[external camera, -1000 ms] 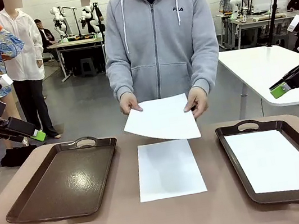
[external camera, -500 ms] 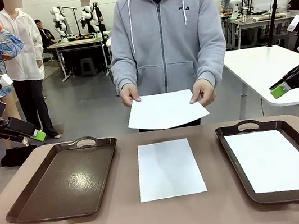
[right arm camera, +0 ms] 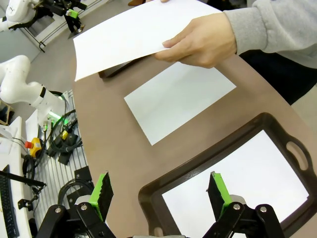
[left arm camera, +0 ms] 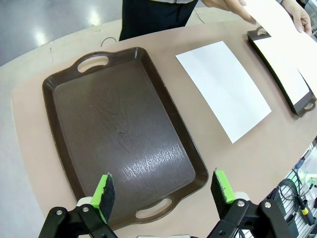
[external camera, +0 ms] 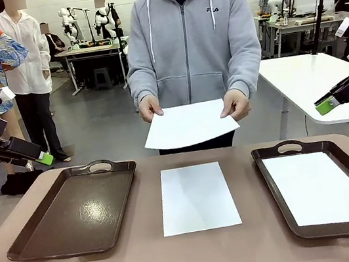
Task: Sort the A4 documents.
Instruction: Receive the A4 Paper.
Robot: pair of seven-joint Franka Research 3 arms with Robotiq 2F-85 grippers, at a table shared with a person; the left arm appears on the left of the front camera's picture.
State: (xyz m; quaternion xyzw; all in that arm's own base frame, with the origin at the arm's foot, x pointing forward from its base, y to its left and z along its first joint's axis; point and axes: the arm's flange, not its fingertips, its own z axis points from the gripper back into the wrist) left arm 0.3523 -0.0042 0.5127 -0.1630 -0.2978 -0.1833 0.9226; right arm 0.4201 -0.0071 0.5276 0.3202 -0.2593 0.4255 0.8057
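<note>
left fingers and right fingers sat wide, empty | risk: we figured the held sheet could buckle under a sloppy pinch

Beneath the left gripper, a dark brown plastic tray shows a glossy, faintly grained face that catches the ceiling light. Beyond its fingertips, an A4 sheet of smooth, matt white paper lies on the matt tan tabletop. Ahead of the right gripper are a person's soft grey fleece sleeve and a second sheet, equally matt. The green pads look dull and rubbery.
</note>
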